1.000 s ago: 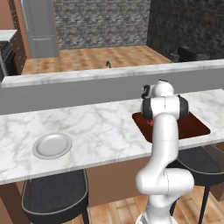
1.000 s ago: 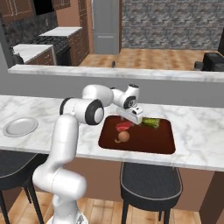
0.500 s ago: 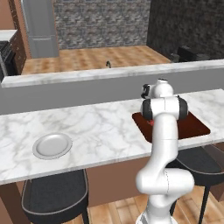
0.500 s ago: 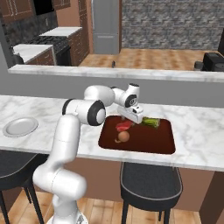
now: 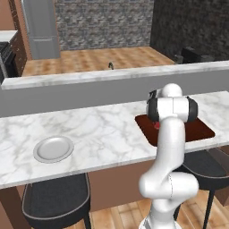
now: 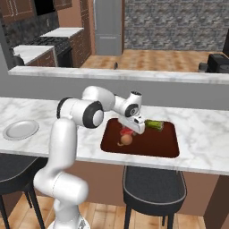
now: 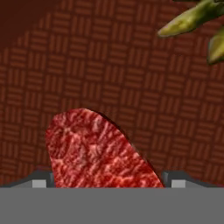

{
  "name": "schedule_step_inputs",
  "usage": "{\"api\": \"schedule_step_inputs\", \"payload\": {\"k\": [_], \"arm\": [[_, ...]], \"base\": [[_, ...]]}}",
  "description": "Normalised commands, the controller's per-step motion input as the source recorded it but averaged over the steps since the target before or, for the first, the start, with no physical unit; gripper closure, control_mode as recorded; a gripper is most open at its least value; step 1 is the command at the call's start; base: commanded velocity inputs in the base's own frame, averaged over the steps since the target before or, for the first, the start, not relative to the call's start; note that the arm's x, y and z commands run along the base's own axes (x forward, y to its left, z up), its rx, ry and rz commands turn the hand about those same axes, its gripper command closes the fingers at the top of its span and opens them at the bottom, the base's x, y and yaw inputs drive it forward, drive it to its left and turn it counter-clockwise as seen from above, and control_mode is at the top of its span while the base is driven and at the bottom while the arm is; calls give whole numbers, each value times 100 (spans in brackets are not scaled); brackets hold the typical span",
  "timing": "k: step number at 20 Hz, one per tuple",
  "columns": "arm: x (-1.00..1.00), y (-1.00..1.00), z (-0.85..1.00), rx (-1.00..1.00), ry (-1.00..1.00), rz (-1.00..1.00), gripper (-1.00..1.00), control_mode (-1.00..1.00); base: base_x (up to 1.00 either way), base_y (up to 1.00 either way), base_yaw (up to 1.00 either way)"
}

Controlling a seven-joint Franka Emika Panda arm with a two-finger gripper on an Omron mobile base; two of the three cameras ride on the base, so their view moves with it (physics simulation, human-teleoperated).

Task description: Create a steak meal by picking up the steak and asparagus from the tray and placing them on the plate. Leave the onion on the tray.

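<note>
The gripper [image 7: 107, 183] is low over the tray [image 6: 154, 145] with its jaws apart on both sides of the steak [image 7: 94, 151], so the next move is probably closing and lifting toward the plate [image 6: 20, 129].

The setting is a rendered home kitchen. Indicators: a marble-topped counter [image 6: 197, 129] with dark stools [image 6: 154, 184] beneath it, a stove [image 6: 38, 44] beside wooden cabinets [image 6: 18, 8], a steel refrigerator [image 6: 108, 24], wood flooring and stone-faced walls.
</note>
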Motion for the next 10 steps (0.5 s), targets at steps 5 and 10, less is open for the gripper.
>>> {"api": "schedule_step_inputs", "payload": {"k": [5, 10], "arm": [[-2, 35, -15, -2, -1, 0, 100, -100], [3, 7, -2, 0, -2, 0, 100, -100]], "base": [[0, 0, 0], [0, 0, 0]]}}
